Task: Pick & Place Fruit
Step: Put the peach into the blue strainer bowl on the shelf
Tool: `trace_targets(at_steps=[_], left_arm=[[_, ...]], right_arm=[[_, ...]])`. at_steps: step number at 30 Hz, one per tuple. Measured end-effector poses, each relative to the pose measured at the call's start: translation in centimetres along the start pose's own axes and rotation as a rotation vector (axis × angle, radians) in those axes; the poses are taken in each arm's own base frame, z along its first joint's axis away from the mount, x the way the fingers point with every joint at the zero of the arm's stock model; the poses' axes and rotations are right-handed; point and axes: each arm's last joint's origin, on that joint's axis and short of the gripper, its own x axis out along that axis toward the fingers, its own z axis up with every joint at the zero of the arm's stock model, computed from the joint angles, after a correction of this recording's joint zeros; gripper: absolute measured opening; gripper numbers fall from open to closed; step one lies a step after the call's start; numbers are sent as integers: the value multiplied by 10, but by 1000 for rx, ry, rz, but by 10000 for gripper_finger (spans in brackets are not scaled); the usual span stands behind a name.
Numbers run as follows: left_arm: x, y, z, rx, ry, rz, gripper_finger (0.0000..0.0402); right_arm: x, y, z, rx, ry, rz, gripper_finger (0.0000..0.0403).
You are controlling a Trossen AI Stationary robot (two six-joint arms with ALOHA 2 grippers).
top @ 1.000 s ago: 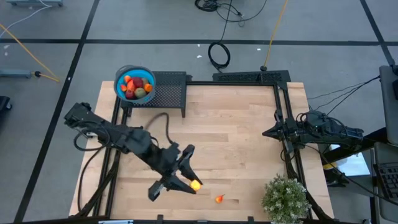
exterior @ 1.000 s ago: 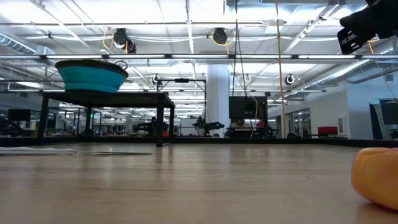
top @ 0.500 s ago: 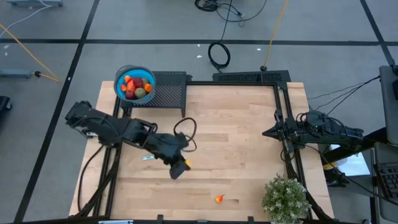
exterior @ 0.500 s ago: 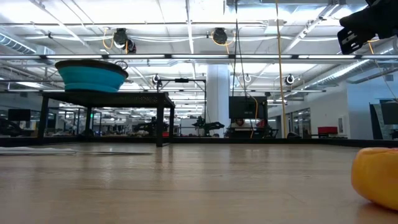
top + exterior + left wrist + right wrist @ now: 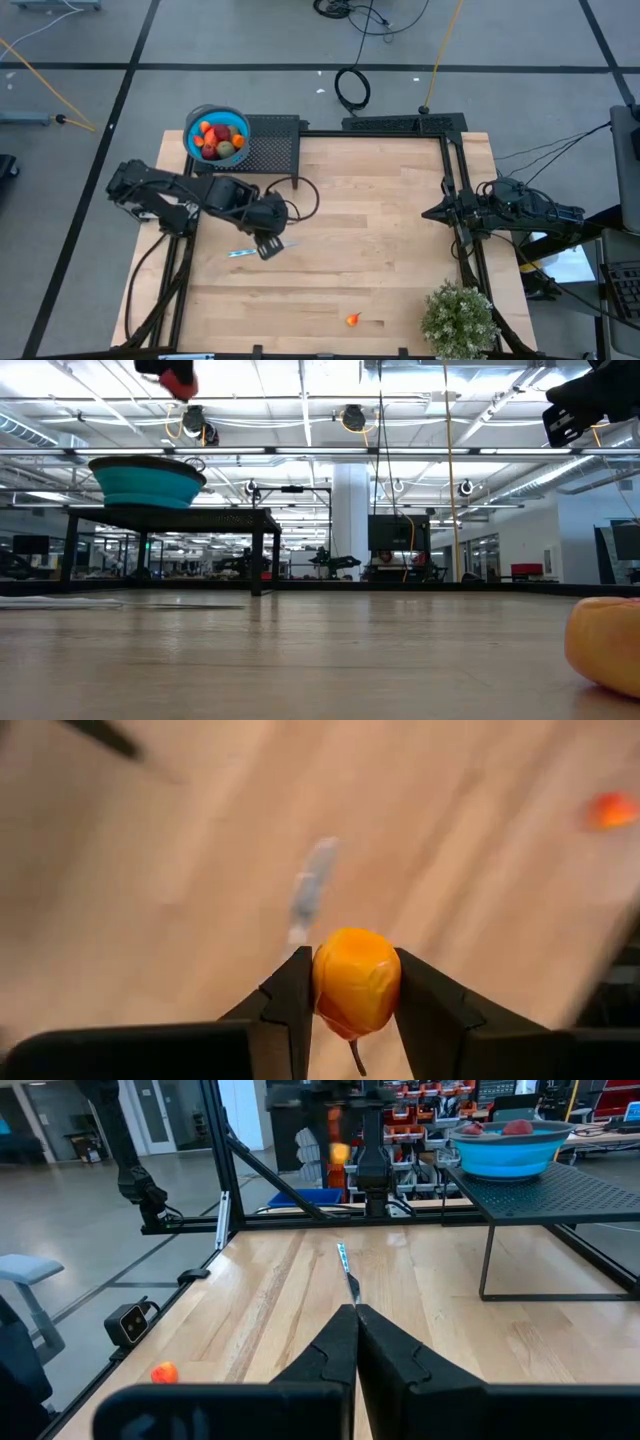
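Observation:
My left gripper (image 5: 268, 243) is above the left middle of the table, shut on a small orange fruit (image 5: 356, 982); the right wrist view shows that fruit (image 5: 340, 1152) up in the air. Another small orange fruit (image 5: 352, 320) lies on the wood near the table's near edge, close in the low view (image 5: 605, 645). The blue bowl (image 5: 216, 135) holds several red, orange and brown pieces and stands on a black mesh stand at the far left corner. My right gripper (image 5: 352, 1320) is shut and waits at the table's right edge (image 5: 440, 212). My left gripper pinches the orange fruit by its two opposite sides (image 5: 325, 985) between the two fingers (image 5: 290, 1005). The fingers come from above, pointing down at the table. The fruit is lifted clear of the wood, and a thin stalk (image 5: 354, 1055) points back between the fingers.
A slim silver knife (image 5: 240, 252) lies flat on the table just beside and below my left gripper, also visible in the right wrist view (image 5: 346, 1265). A potted plant (image 5: 458, 318) stands at the near right corner. The black mesh stand (image 5: 270, 150) rises above the table's far left.
My left gripper has carried the orange fruit down and away from the near edge, toward the table's far left and the bowl, staying shut on it. The other orange fruit has stayed where it was.

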Motion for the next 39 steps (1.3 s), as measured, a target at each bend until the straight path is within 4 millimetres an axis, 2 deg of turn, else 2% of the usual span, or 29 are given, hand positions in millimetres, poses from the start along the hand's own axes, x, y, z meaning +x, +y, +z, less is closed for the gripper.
trace_targets(at_steps=[12, 18, 25, 32, 39], left_arm=[[-3, 39, 2, 306, 72, 367, 113], [-14, 62, 11, 394, 36, 453, 113], [-47, 108, 12, 291, -48, 489, 113], [-81, 156, 2, 71, -162, 570, 113], [-101, 195, -4, -139, -252, 630, 113]], right_arm=[[0, 0, 0, 0, 0, 0, 0], [0, 0, 0, 0, 0, 0, 0], [0, 0, 0, 0, 0, -1, 0], [0, 0, 0, 0, 0, 0, 0], [0, 0, 0, 0, 0, -1, 0]])
